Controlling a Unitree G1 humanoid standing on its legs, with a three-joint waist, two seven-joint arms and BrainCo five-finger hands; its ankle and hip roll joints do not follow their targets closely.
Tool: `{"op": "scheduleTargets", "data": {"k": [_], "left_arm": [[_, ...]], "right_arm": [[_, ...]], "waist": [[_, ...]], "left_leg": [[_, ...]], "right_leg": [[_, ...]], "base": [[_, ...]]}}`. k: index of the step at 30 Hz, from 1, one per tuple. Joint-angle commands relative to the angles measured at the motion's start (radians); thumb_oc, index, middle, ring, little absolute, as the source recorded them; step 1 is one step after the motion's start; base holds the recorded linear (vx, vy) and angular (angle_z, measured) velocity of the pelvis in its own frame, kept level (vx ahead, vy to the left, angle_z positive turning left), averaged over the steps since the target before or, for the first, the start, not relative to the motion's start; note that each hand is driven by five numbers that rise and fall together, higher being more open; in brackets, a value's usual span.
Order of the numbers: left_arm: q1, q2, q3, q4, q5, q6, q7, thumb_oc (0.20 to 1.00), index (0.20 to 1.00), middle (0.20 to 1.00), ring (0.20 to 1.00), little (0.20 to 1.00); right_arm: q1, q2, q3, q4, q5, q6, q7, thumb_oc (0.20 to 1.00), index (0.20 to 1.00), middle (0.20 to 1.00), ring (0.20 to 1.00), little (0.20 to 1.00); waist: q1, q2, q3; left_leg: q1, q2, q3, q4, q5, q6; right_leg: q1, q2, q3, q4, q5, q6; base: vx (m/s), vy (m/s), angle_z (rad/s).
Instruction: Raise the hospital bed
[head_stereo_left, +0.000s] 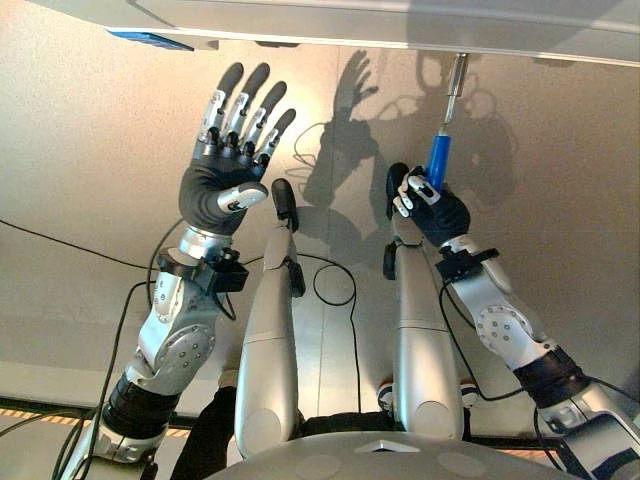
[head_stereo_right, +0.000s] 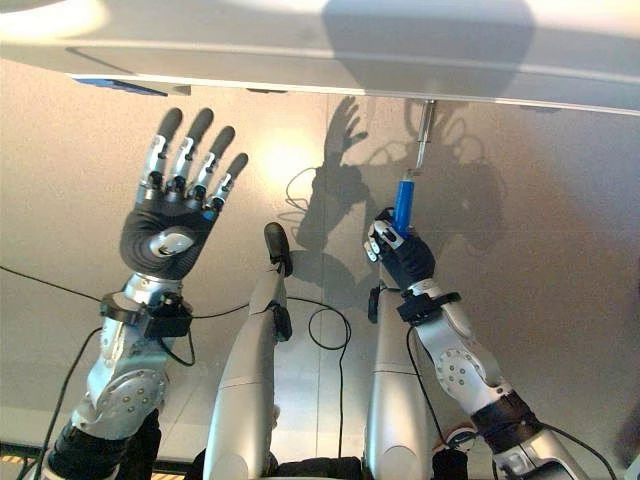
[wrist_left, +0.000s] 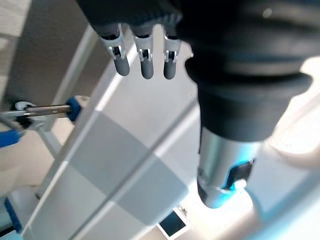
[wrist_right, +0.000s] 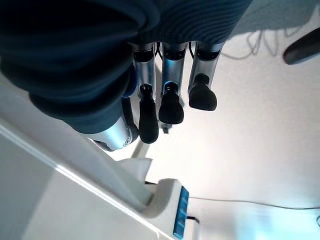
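Note:
The hospital bed's pale frame edge (head_stereo_left: 400, 30) runs across the far side of the eye views. A thin metal crank rod (head_stereo_left: 455, 90) hangs down from it and ends in a blue handle (head_stereo_left: 438, 160). My right hand (head_stereo_left: 430, 212) is shut on that blue handle from below; in the right wrist view its fingers (wrist_right: 170, 105) are curled, with a sliver of the blue handle (wrist_right: 131, 91) behind them. My left hand (head_stereo_left: 225, 185) is held up to the left with its fingers spread and straight, touching nothing. Past its fingers (wrist_left: 145, 62), the left wrist view shows the bed's white and grey panel (wrist_left: 125, 165).
A blue plastic end piece sits on the bed frame at the far left. Beige floor (head_stereo_left: 90, 150) lies below both arms. A strip of striped tape (head_stereo_left: 30, 410) crosses the floor at the near left.

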Motion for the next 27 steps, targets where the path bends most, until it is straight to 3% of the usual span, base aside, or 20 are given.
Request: {"op": "scheduleTargets", "data": {"k": [1,7,9,13,15,18,19,20,22,25,26,27], "left_arm": [[-0.036,0.020,-0.025,-0.069,0.038,-0.043,0.007,1.000,1.000,1.000,1.000,1.000],[-0.037,0.009,-0.057,-0.079,0.036,-0.041,-0.005,1.000,1.000,1.000,1.000,1.000],[-0.039,0.011,-0.064,-0.073,0.052,-0.045,0.000,1.000,1.000,1.000,1.000,1.000],[-0.028,0.029,-0.080,0.009,0.122,-0.036,0.002,1.000,1.000,1.000,1.000,1.000],[-0.021,0.038,-0.087,0.040,0.140,-0.030,-0.004,1.000,1.000,1.000,1.000,1.000],[0.007,0.067,-0.098,0.284,0.287,-0.023,-0.012,1.000,1.000,1.000,1.000,1.000],[0.006,0.067,-0.098,0.285,0.287,-0.024,-0.012,1.000,1.000,1.000,1.000,1.000],[0.008,0.057,-0.102,0.469,0.372,-0.028,0.003,1.000,1.000,1.000,1.000,1.000],[0.016,0.031,-0.081,0.633,0.425,-0.030,0.014,1.000,1.000,1.000,1.000,1.000],[0.052,-0.005,-0.048,0.865,0.519,-0.022,0.025,1.000,1.000,1.000,1.000,1.000],[0.052,-0.005,-0.048,0.865,0.519,-0.022,0.025,1.000,1.000,1.000,1.000,1.000],[0.070,-0.044,-0.039,1.029,0.616,-0.007,0.037,1.000,1.000,1.000,1.000,1.000]], "right_arm": [[-0.147,0.104,0.125,-0.078,-0.130,-0.026,0.057,0.200,0.200,0.200,0.200,0.200],[-0.153,0.158,0.165,0.081,-0.206,0.000,0.030,0.200,0.200,0.200,0.200,0.200],[-0.146,0.168,0.159,0.123,-0.229,-0.004,0.013,1.000,1.000,1.000,1.000,1.000],[-0.113,0.169,0.128,0.300,-0.382,0.011,-0.039,1.000,1.000,1.000,1.000,1.000],[-0.094,0.165,0.108,0.334,-0.391,0.015,-0.052,1.000,1.000,1.000,1.000,1.000],[-0.019,0.142,0.013,0.536,-0.562,0.029,-0.084,1.000,1.000,1.000,1.000,1.000],[-0.019,0.142,0.012,0.536,-0.562,0.029,-0.084,1.000,1.000,1.000,1.000,1.000],[-0.010,0.146,-0.051,0.692,-0.654,0.032,-0.122,1.000,1.000,1.000,1.000,1.000],[0.009,0.152,-0.085,0.784,-0.723,0.035,-0.130,1.000,1.000,1.000,1.000,1.000],[0.118,0.143,-0.151,0.866,-0.801,0.039,-0.124,1.000,1.000,1.000,1.000,1.000],[0.118,0.143,-0.151,0.866,-0.801,0.039,-0.124,1.000,1.000,1.000,1.000,1.000],[0.165,0.153,-0.205,0.995,-0.849,0.047,-0.132,1.000,1.000,1.000,1.000,1.000]], "waist": [[0.054,0.008,-0.021],[0.066,0.020,-0.021],[0.066,0.020,-0.021],[0.063,0.012,-0.021],[0.062,0.009,-0.021],[0.053,-0.010,-0.021],[0.053,-0.009,-0.021],[0.050,-0.015,-0.021],[0.053,-0.025,-0.021],[0.056,-0.040,-0.085],[0.055,-0.040,-0.087],[0.053,-0.042,-0.131]], "left_leg": [[0.015,-0.036,0.003,0.085,-0.091,0.026],[0.032,-0.041,0.005,0.082,-0.090,0.026],[0.040,-0.041,0.007,0.079,-0.089,0.025],[0.101,-0.038,0.005,0.061,-0.084,0.020],[0.126,-0.038,0.004,0.053,-0.083,0.020],[0.264,-0.037,0.002,0.012,-0.079,0.015],[0.265,-0.037,0.002,0.012,-0.079,0.015],[0.367,-0.035,-0.002,-0.017,-0.079,0.012],[0.460,-0.031,-0.003,-0.043,-0.079,0.009],[0.546,-0.024,-0.010,-0.073,-0.081,0.007],[0.543,-0.025,-0.010,-0.075,-0.078,0.007],[0.598,-0.018,-0.016,-0.096,-0.082,0.006]], "right_leg": [[0.073,0.021,-0.053,-0.066,0.026,0.034],[0.089,0.017,-0.052,-0.075,0.030,0.035],[0.098,0.016,-0.054,-0.081,0.033,0.036],[0.160,0.015,-0.063,-0.096,0.035,0.041],[0.182,0.015,-0.065,-0.101,0.036,0.042],[0.324,0.014,-0.084,-0.133,0.035,0.048],[0.325,0.014,-0.084,-0.133,0.035,0.048],[0.429,0.014,-0.092,-0.153,0.030,0.049],[0.522,0.015,-0.104,-0.172,0.026,0.052],[0.620,0.020,-0.123,-0.209,0.022,0.057],[0.618,0.019,-0.123,-0.211,0.024,0.057],[0.678,0.022,-0.137,-0.234,0.016,0.058]], "base": [[0.01,0.044,0.01],[0.00,0.031,0.01],[0.00,0.000,0.00],[0.00,0.001,0.01],[0.00,0.000,0.00],[0.00,-0.020,0.02],[0.04,-0.050,0.06],[0.07,-0.057,0.08],[0.10,-0.068,0.11],[0.12,-0.052,0.03],[0.14,-0.051,-0.01],[0.14,-0.047,0.07]]}}
